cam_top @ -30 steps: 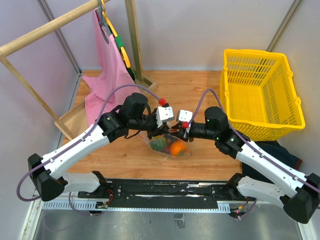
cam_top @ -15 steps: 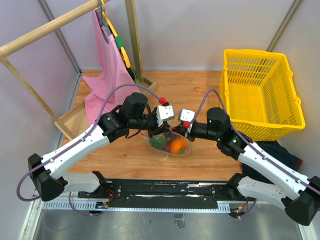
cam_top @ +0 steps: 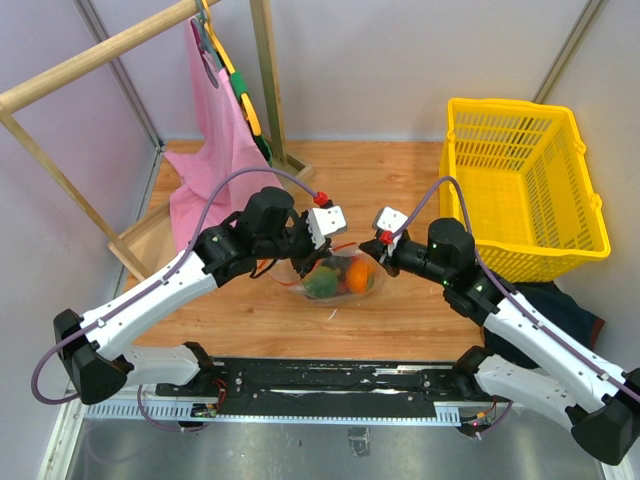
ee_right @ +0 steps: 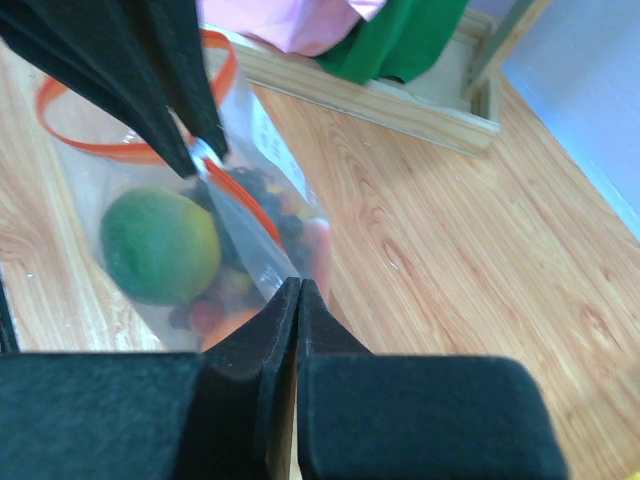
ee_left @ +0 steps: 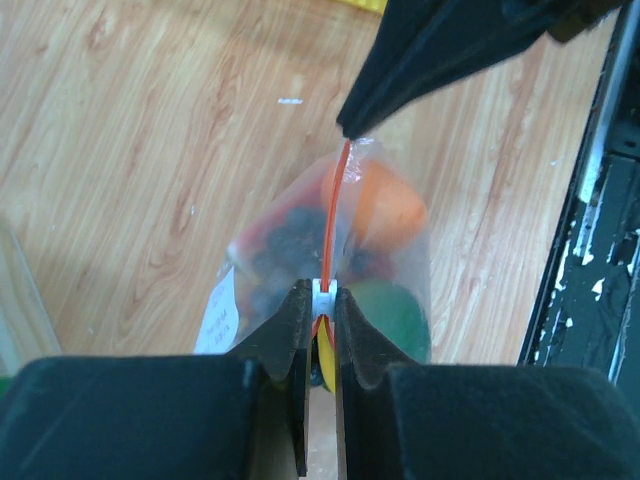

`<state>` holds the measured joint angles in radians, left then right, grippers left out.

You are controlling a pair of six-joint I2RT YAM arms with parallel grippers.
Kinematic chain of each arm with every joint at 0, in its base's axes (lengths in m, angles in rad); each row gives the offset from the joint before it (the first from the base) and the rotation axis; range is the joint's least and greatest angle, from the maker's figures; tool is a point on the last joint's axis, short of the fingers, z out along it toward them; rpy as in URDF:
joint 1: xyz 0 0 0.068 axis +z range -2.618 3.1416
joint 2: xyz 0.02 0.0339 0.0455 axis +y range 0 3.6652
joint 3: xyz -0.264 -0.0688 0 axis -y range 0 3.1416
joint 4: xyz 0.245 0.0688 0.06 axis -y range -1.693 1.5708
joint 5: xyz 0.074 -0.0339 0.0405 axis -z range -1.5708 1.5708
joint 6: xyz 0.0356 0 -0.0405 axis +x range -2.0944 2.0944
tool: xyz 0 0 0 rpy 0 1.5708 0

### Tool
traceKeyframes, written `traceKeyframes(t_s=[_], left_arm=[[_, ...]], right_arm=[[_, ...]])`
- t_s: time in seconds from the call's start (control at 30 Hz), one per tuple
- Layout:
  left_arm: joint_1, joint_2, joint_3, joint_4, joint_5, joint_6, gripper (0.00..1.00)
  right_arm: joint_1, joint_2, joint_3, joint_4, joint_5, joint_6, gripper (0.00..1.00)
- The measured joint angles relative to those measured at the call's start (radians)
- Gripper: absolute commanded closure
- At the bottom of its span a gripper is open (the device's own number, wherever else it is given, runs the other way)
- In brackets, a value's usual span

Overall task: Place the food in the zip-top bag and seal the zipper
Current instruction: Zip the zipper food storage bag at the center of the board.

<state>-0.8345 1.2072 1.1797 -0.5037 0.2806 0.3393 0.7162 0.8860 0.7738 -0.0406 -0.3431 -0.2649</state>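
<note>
Left gripper — jaws nearly shut, pinching the white slider of the zipper. Right gripper — jaws clamped on the bag corner at the zipper's other end. The bag hangs between the two, over the bench, midway between the arms. Cannot tell whether its bottom touches the wood. Food is inside as far as seen: persimmon, green fruit, grapes.

Key relation: the zipper's long axis runs straight from one gripper to the other, taut. In the right wrist view the strip is a single line between slider and right gripper, judged closed there. Beyond the slider it splays into an open loop. So the unsealed run lies on the left gripper's far side. The slider should travel away from the right gripper, along the strip.

Room: the pink cloth and rack post lie near in that direction. Basket is well apart on the right.
</note>
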Motion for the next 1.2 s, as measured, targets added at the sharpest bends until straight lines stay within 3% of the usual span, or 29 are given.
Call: traceKeyframes(t_s=[0.17,0.23,0.37,0.43,0.53,0.7,0.93,1.1,1.2], left_arm=[[0.0,-0.015,-0.008,-0.026,-0.035,-0.001,0.99],[0.0,-0.015,-0.008,-0.028,-0.032,-0.001,1.0],[0.0,-0.01,-0.007,-0.03,-0.005,0.0,1.0],[0.0,-0.002,-0.003,-0.032,0.012,0.0,1.0],[0.0,0.009,0.004,-0.035,0.032,0.001,1.0],[0.0,0.012,0.008,-0.039,0.073,0.005,1.0],[0.0,0.012,0.011,-0.043,0.115,0.018,1.0],[0.0,0.012,0.011,-0.044,0.117,0.021,1.0],[0.001,0.012,0.011,-0.043,0.115,0.024,1.0]], right_arm=[[-0.027,-0.011,-0.005,-0.001,0.014,0.009,0.97],[-0.032,-0.013,-0.005,0.002,-0.014,0.009,0.74],[-0.032,-0.012,-0.005,0.01,-0.098,0.011,0.53],[-0.032,-0.01,-0.004,0.015,-0.138,0.005,0.46],[-0.033,0.002,0.002,0.016,-0.182,0.0,0.45],[-0.033,0.065,0.036,0.017,-0.244,-0.008,0.5],[-0.033,0.15,0.087,0.011,-0.297,-0.027,0.66],[-0.033,0.174,0.101,-0.006,-0.335,-0.032,0.82],[-0.033,0.186,0.117,-0.031,-0.357,-0.039,0.98]])
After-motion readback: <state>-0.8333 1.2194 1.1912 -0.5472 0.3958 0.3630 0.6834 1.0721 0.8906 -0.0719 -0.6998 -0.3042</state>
